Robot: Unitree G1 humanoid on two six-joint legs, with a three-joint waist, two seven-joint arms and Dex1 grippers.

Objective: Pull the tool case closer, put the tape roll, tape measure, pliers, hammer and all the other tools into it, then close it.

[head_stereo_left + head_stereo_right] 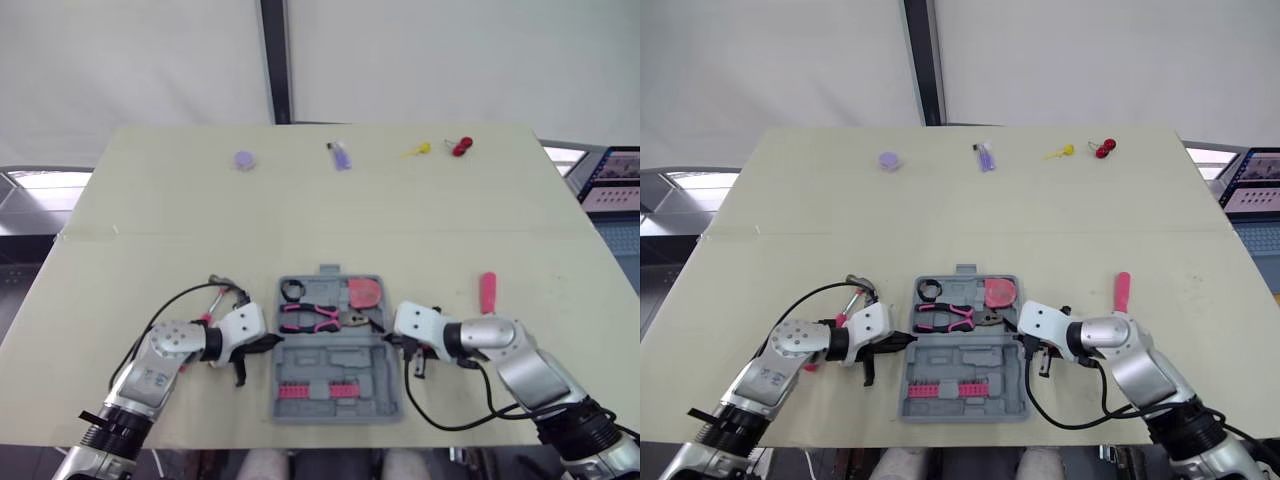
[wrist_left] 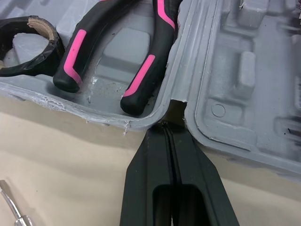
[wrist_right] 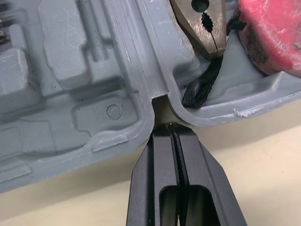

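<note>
The open grey tool case [image 1: 330, 362] lies between the left gripper [image 1: 272, 342] and right gripper [image 1: 386, 340], each with fingers pressed together at a hinge notch. Just beyond their tips, it holds one tape roll [image 1: 292, 291], one pink-handled pliers [image 1: 310, 318] and one red tape measure [image 1: 364, 292].

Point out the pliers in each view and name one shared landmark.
Left eye view: pliers in the far half of the tool case.
Right eye view: same spot.
Left wrist view: pink-black handles beside the tape roll.
Right wrist view: metal nose beside the tape measure.
Shared landmark: the tool case.
</note>
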